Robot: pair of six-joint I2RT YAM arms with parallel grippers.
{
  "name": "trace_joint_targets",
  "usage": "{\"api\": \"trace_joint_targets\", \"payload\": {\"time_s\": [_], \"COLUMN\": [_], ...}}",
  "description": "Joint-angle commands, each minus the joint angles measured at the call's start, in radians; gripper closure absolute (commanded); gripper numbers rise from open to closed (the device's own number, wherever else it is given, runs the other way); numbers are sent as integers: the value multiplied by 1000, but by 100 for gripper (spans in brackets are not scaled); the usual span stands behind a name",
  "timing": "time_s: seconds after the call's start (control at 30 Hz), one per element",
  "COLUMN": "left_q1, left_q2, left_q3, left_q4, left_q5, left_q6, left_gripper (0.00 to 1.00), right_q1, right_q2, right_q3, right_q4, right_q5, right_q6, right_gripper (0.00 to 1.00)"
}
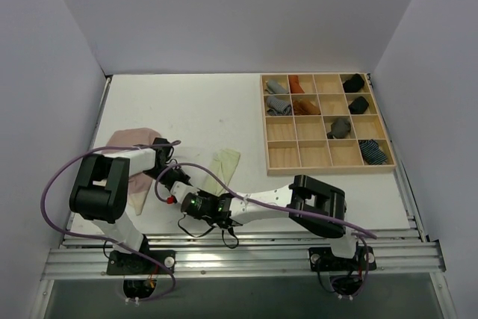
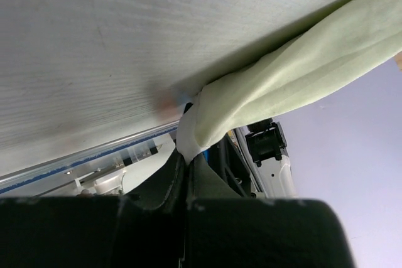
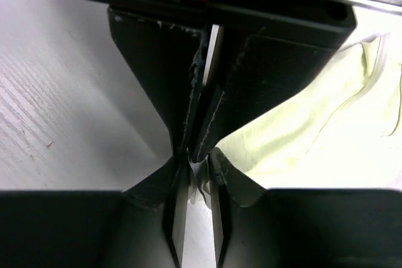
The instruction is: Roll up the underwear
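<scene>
Yellow-green underwear (image 1: pixel 224 163) lies as a narrow, partly folded strip on the white table (image 1: pixel 194 110), just left of the centre of the top view, and its lower end runs down-left to where the two arms meet. The left gripper (image 2: pixel 188 155) is closed tight on that end: in the left wrist view its dark fingers (image 2: pixel 160 186) meet with no gap, and the cloth bunches out of them and stretches away to the upper right of the frame. The right gripper (image 3: pixel 196 192) comes in tip to tip against the left one. Its fingers (image 3: pixel 154 189) stand close together with only a thin slit between them, and a small fold of the pale cloth sits at their tips. Whether they actually pinch it I cannot tell. The rest of that cloth spreads across the right side of the right wrist view, flat on the table. The dusty pink underwear (image 1: pixel 127 140) lies at the left of the top view, partly under the left arm, its beige part toward the lower edge. A wooden tray (image 1: pixel 328 170) of square compartments sits at the upper right, well apart from both garments, holding grey, rust, black and blue-striped rolls.
</scene>
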State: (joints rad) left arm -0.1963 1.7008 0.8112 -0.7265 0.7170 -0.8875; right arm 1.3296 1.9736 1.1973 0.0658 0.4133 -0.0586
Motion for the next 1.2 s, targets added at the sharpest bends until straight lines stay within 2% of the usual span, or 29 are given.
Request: {"api": "trace_joint_targets", "payload": {"time_s": [0.0, 0.07, 0.13, 0.27, 0.4, 0.67, 0.83, 1.0, 1.17], "left_q1": [11, 26, 44, 112, 146, 156, 152, 135, 124], "left_q2": [-3, -6, -15, -55, -67, -96, -127, -148, -167], "left_q3": [16, 25, 37, 98, 138, 161, 120, 75, 36], "left_q4": [-10, -13, -33, -94, -158, -154, -74, 31, 59], "left_q5": [27, 42, 41, -10, -70, -129, -107, -73, -102], "left_q6": [-4, 2, 13, 79, 131, 203, 211, 183, 164], "left_gripper": [98, 94, 85, 62, 52, 50, 50, 50, 50], "right_q1": [-6, -10, -18, -79, -167, -308, -372, -417, -472], "right_q2": [-28, -44, -62, -73, -75, -15, 50, 117, 148], "right_q3": [-24, -24, -9, 27, 70, 156, 205, 216, 187], "right_q4": [8, -3, -29, -104, -173, -238, -236, -221, -137], "right_q5": [35, -22, -109, -293, -479, -836, -1045, -1120, -1202], "right_q6": [-26, -29, -27, 17, 54, 166, 216, 249, 307], "right_gripper": [91, 96, 100, 100, 100, 100, 100, 100, 100]}}
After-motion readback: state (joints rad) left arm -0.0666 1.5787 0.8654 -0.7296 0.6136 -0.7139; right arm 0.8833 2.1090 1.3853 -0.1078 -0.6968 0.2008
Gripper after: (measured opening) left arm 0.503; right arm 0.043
